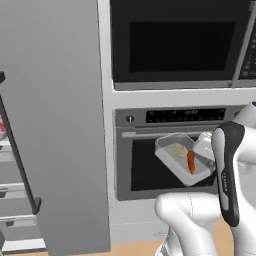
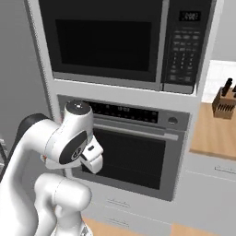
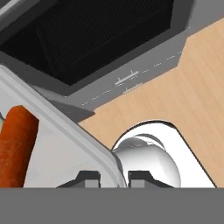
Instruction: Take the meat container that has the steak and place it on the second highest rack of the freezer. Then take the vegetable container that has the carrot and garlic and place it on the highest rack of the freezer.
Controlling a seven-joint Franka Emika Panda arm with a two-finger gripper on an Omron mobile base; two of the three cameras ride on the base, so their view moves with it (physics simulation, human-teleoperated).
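A pale vegetable container [image 1: 175, 165] hangs tilted in front of the lower oven's dark window. The orange carrot [image 1: 191, 161] and the cream garlic [image 1: 180, 150] lie in it. My gripper [image 1: 201, 151] is shut on its right rim. In the hand view the container's rim [image 3: 65, 127] runs between my gripper's [image 3: 116, 176] two tips, with the carrot [image 3: 17, 144] at the left. The freezer [image 1: 55, 125] stands at the left, its grey door swung open, with the dark bar handle [image 1: 20, 160] and pale shelves [image 1: 10, 190] behind it. A bit of red-pink [image 1: 2, 127] shows at the far left edge.
A lower oven [image 2: 133, 156] and a microwave above it [image 2: 110, 41] fill the wall ahead. At the right a wooden counter [image 2: 209, 133] carries a knife block [image 2: 223, 103]. Below my hand are grey drawers [image 3: 131, 78] and a wooden floor [image 3: 192, 87].
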